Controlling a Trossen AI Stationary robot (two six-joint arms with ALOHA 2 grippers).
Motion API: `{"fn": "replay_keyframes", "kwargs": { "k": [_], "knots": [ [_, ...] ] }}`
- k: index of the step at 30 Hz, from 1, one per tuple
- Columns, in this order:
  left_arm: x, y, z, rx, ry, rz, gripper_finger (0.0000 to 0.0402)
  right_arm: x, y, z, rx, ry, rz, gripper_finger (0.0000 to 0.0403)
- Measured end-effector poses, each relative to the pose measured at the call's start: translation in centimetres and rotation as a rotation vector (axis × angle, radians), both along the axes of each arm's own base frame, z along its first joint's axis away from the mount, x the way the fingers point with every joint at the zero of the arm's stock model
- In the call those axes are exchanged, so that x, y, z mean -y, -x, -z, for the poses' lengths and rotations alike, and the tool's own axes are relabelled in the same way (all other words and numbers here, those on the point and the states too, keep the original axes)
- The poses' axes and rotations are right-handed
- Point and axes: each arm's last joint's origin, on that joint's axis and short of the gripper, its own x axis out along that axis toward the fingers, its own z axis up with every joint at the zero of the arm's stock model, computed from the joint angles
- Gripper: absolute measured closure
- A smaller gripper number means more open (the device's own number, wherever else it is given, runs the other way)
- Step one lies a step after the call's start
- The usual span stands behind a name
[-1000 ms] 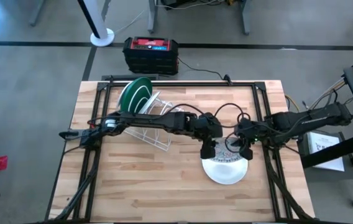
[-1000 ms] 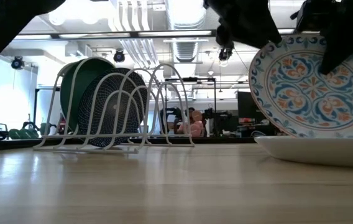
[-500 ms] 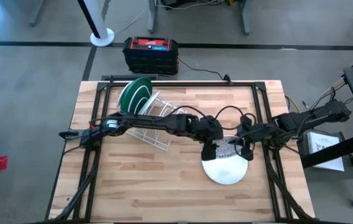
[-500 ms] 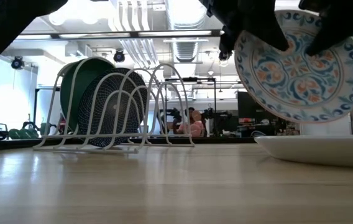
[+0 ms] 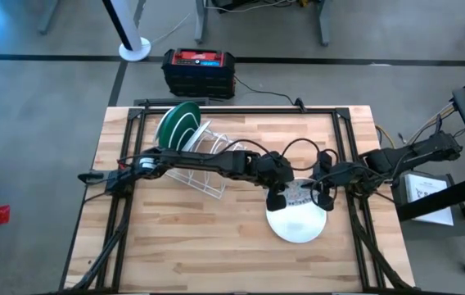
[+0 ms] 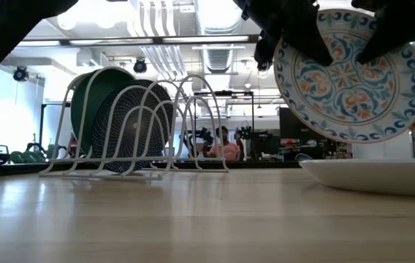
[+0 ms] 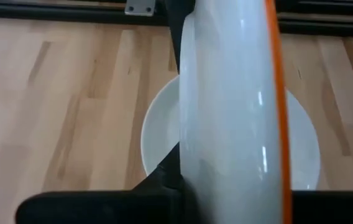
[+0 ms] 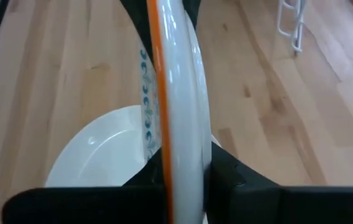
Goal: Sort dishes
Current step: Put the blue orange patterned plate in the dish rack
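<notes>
Gripping floral plate (image 6: 350, 73) edge-on, both end effectors; white plate (image 5: 296, 223) below, partly hidden.

You are looking at a robotics lab or open workshop hall; the wooden table (image 5: 183, 238) stands on a bare grey concrete floor (image 5: 36, 123); exposed ceiling ducts (image 6: 215, 18) and strip lights run overhead; a person (image 6: 226, 146) sits among monitors (image 6: 295, 124) behind; a red-topped black power unit (image 5: 199, 72) with cables sits on the floor.

Left gripper (image 5: 275, 195) and right gripper (image 5: 324, 193) facing each other, floral plate (image 5: 300, 195) held on edge between them, white plate (image 5: 297, 223) flat just below, wire rack (image 5: 202, 160) and green plate (image 5: 178, 123) behind the left gripper
</notes>
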Motion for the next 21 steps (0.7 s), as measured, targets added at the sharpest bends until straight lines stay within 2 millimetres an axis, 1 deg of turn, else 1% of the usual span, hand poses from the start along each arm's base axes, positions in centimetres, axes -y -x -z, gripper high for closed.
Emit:
{"fn": "replay_keyframes", "kwargs": {
  "k": [2,6,8,10,14,18,21],
  "knots": [
    [0.0,0.0,0.0,0.002,-0.017,-0.001,0.0377,0.0,0.0,0.0,0.001,-0.013,-0.001,0.0351],
    [0.2,0.1,0.2,-0.011,-0.060,-0.019,0.0378,0.0,0.1,-0.4,0.030,-0.063,0.044,0.0282],
    [0.5,0.3,0.2,-0.028,-0.087,-0.046,0.0378,0.1,0.3,-0.5,0.033,-0.073,0.050,0.0255],
    [0.8,0.7,-0.1,-0.040,-0.118,-0.086,0.0378,0.2,0.7,-0.9,0.051,-0.087,0.058,0.0233],
    [1.2,1.3,-1.1,-0.033,-0.148,-0.125,0.0378,0.6,1.9,-2.2,0.128,-0.125,0.065,0.0209],
    [1.7,1.5,-1.3,-0.032,-0.175,-0.149,0.0378,1.0,3.3,-3.2,0.205,-0.166,0.072,0.0201],
    [1.8,2.0,-2.2,-0.023,-0.200,-0.186,0.0378,1.4,4.5,-3.6,0.246,-0.199,0.083,0.0200]
  ]
}}
